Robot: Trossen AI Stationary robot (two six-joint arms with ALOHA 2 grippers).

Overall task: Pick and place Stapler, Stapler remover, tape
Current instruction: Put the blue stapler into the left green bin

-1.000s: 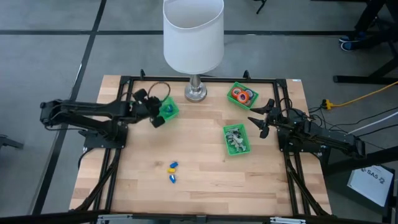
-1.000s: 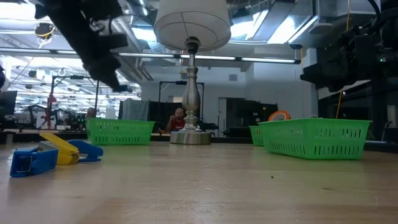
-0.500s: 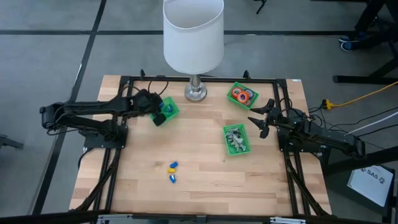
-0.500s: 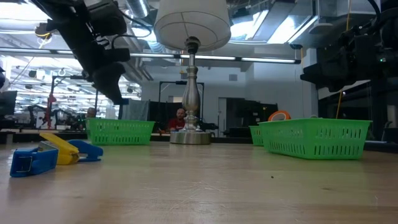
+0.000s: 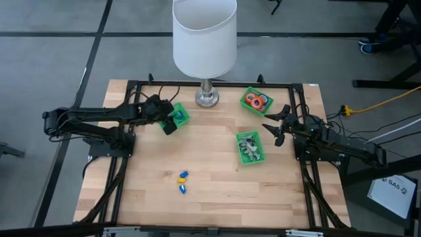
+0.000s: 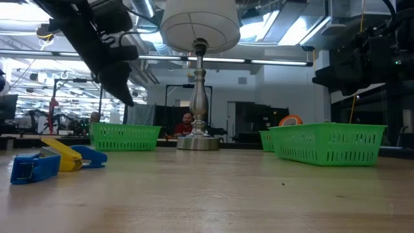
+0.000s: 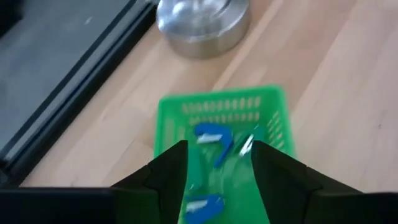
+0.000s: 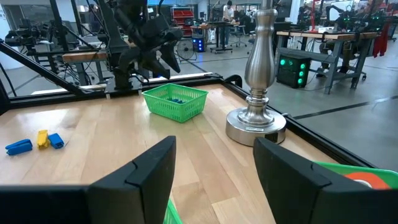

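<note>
My left gripper (image 5: 168, 126) is open and empty. It hangs just above the near edge of the left green bin (image 5: 178, 114). In the left wrist view (image 7: 217, 150) its fingers stand apart over that bin, which holds blue staplers (image 7: 210, 133). Two blue staplers and a yellow one (image 5: 182, 181) lie on the table near the middle front and also show in the low view (image 6: 52, 158). Red and orange tape rolls (image 5: 256, 101) lie in the far right bin. Silvery staple removers (image 5: 248, 146) lie in the middle right bin. My right gripper (image 5: 273, 129) is open and empty beside that bin.
A lamp with a white shade (image 5: 204, 36) stands on a metal base (image 5: 206, 99) at the far middle, between the left bin and the tape bin. A black frame (image 5: 131, 84) runs round the table. Bare wood lies across the middle and front of the table.
My left gripper has gone down and a little toward the left green bin. It stays over the bin's near edge. My right arm has kept still.
</note>
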